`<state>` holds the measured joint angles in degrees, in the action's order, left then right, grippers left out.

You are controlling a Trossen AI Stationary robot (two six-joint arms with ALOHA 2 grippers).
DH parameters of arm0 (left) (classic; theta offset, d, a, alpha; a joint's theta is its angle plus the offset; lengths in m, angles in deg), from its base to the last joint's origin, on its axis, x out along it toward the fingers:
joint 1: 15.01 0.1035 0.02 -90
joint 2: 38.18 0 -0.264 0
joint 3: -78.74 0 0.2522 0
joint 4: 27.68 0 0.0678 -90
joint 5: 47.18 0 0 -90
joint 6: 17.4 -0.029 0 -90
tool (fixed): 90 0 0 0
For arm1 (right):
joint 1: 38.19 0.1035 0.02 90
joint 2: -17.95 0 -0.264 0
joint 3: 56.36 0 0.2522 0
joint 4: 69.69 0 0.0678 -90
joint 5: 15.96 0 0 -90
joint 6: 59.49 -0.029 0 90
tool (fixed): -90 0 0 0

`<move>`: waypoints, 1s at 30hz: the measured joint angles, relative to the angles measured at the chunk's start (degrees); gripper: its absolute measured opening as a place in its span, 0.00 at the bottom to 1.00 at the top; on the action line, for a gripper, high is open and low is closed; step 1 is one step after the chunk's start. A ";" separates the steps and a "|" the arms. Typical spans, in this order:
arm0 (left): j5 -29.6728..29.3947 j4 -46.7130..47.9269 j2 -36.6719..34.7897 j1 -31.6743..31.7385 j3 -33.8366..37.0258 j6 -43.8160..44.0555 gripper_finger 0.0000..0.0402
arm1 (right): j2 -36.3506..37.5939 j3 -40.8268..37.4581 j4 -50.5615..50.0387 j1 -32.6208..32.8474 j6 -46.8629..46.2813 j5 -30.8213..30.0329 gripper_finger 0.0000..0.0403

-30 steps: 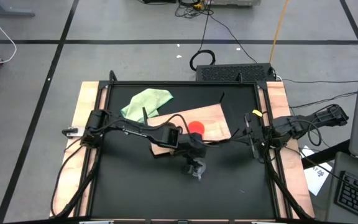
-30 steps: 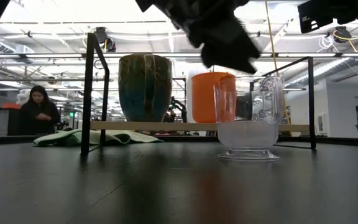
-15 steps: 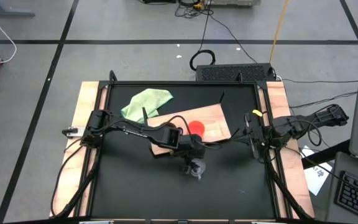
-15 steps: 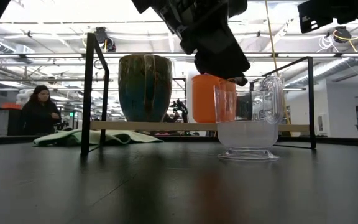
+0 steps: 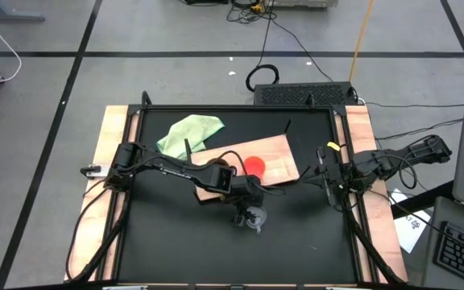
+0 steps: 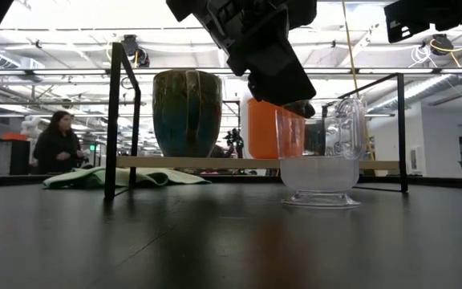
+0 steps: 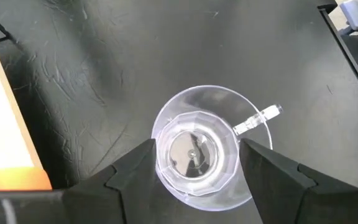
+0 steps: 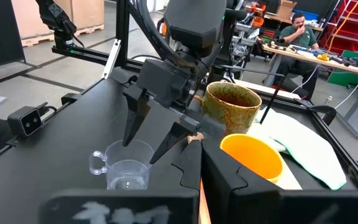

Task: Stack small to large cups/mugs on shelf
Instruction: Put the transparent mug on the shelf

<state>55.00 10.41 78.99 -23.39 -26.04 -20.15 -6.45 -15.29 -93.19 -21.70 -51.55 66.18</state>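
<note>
Left gripper spread wide just above clear glass cup mid-table, off the shelf's near edge, right gripper clenched empty at right edge

Black table carries shelf, cloth, glass cup
</note>
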 joint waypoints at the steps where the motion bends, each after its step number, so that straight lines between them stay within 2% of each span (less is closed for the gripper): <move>1: -0.01 -0.11 0.00 0.00 0.07 0.01 0.58 | -0.01 0.00 0.00 -0.01 0.00 0.00 0.00; 10: -0.53 -2.42 -0.11 -0.04 1.68 -1.64 0.58 | -0.01 0.00 -0.02 0.00 0.00 0.02 0.00; 18: -7.55 -1.41 -0.20 -2.24 2.32 -10.51 0.58 | -0.01 0.00 -0.75 0.00 -0.42 0.11 0.00; 30: -7.75 -1.63 -0.13 -4.17 1.89 -13.09 0.58 | -0.03 0.00 -2.19 -0.01 -0.44 0.13 0.00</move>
<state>47.25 8.78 78.86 -27.56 -24.15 -33.24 -6.47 -15.29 -95.38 -21.72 -51.98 66.31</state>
